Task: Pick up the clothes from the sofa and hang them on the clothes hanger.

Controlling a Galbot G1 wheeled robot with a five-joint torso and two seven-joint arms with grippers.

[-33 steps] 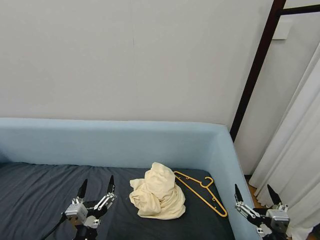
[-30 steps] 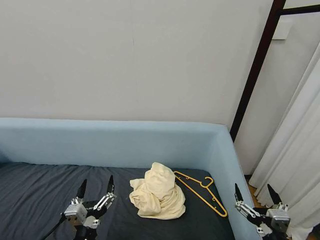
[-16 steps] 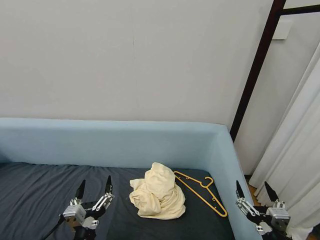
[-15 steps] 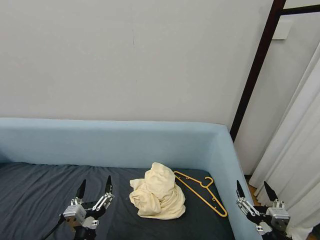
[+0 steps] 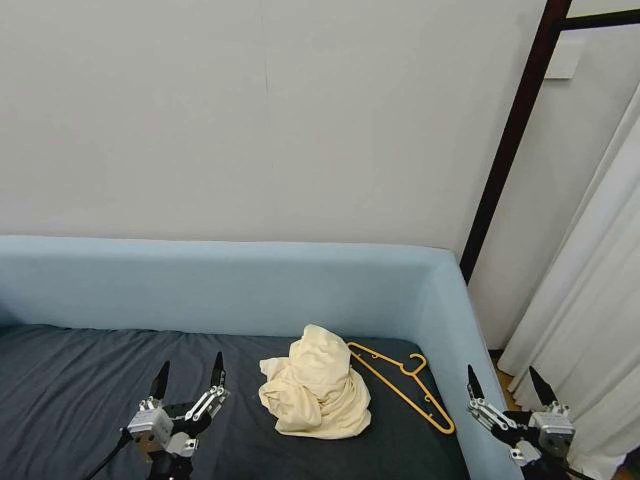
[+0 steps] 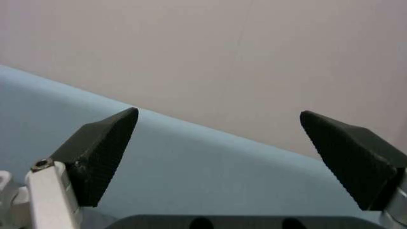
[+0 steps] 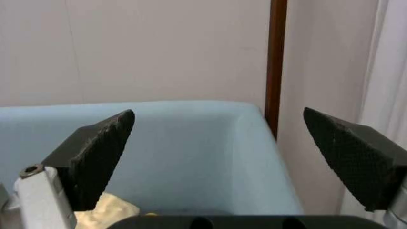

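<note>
My right hand point(image 7: 218, 111) is spread wide, facing the blue sofa point(image 7: 190, 157); cream clothes point(image 7: 114, 212) lie on it, a dark post point(image 7: 278, 57) just past its corner.

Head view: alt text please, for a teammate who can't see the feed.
A crumpled cream garment lies on the dark seat of a light blue sofa, with a yellow hanger flat on the seat to its right. The left gripper, open, hovers over the seat left of the garment; the right gripper, open, is by the sofa's right arm.
</note>
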